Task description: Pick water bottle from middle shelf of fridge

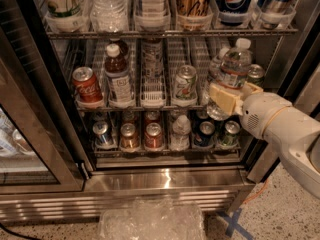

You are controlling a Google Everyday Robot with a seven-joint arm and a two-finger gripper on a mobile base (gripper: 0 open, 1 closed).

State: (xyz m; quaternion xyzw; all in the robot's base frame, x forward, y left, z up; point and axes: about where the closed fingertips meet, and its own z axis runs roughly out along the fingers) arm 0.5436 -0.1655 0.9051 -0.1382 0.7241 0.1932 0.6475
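Note:
The fridge (165,180) stands open. The water bottle (234,64), clear with a white cap and a pale label, is at the right end of the middle shelf (150,105), tilted slightly. My gripper (236,92) comes in from the right and is shut on the bottle's lower part. One cream finger (223,97) lies in front of the bottle and the other (252,88) to its right. The bottle's base shows below the finger and the shelf's front edge, so it does not appear to rest on the rack.
A Coca-Cola can (87,86), a brown-drink bottle (119,76) and a green can (186,82) share the middle shelf. Small cans and a short clear bottle (180,132) fill the rack below. The glass door (30,149) hangs open at left. A clear plastic bag (150,219) lies on the floor.

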